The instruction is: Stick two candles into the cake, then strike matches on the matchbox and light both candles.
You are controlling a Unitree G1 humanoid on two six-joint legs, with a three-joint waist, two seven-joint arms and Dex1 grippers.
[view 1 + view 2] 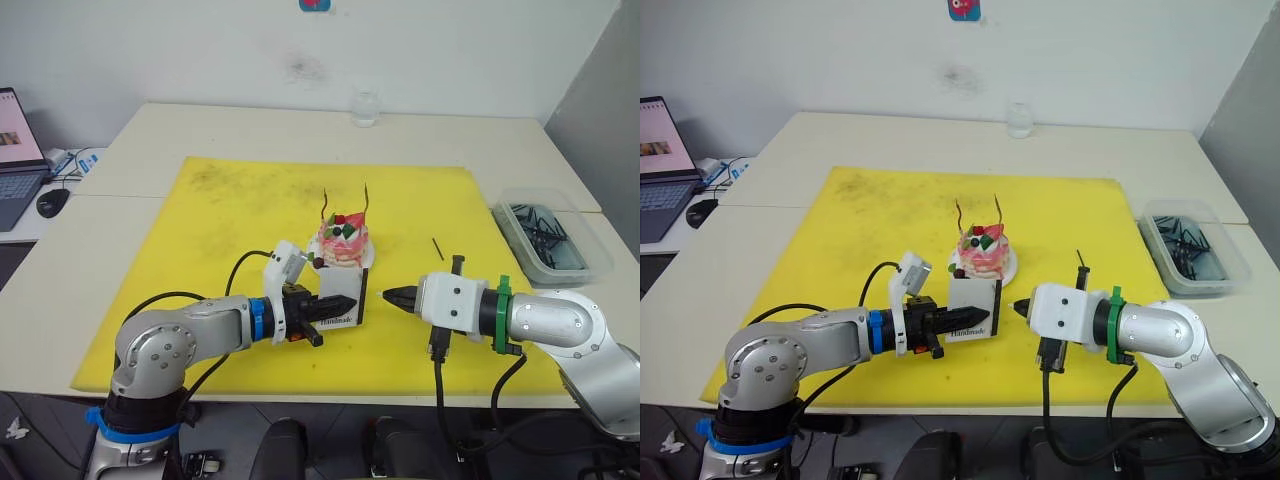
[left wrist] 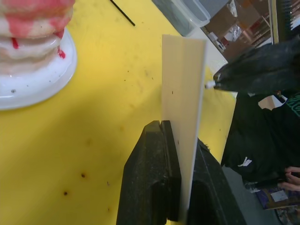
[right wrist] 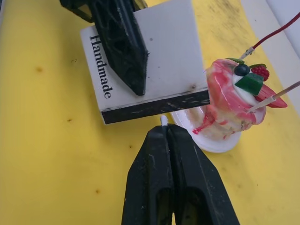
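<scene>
The cake (image 1: 343, 243) is seen on its white plate (image 3: 213, 143) near the middle of the yellow mat (image 1: 220, 215), with both candles (image 1: 366, 198) stuck upright in its top. Just in front of the cake, the matchbox (image 1: 971, 311) is held on edge, its black strip (image 3: 157, 107) turned toward the right tool. The box is pinched between the fingers of the left tool (image 1: 958, 321), which reaches in from the left of the cake. The right tool (image 1: 388, 296) is placed on the other side of the box, to the front right of the cake. Its fingers are pressed together on a match (image 3: 163, 120), whose pale tip is seen a little short of the black strip. A second match (image 1: 438, 248) lies on the mat to the right of the cake, well apart from it. Farther right of the cake, off the mat, a clear bin (image 1: 552, 236) of dark items sits on the table (image 1: 450, 135). Behind the cake, at the far edge of the table, a glass (image 1: 366, 107) stands. Far to the left of the cake, a laptop (image 1: 19, 160) and a mouse (image 1: 51, 202) are seen.
</scene>
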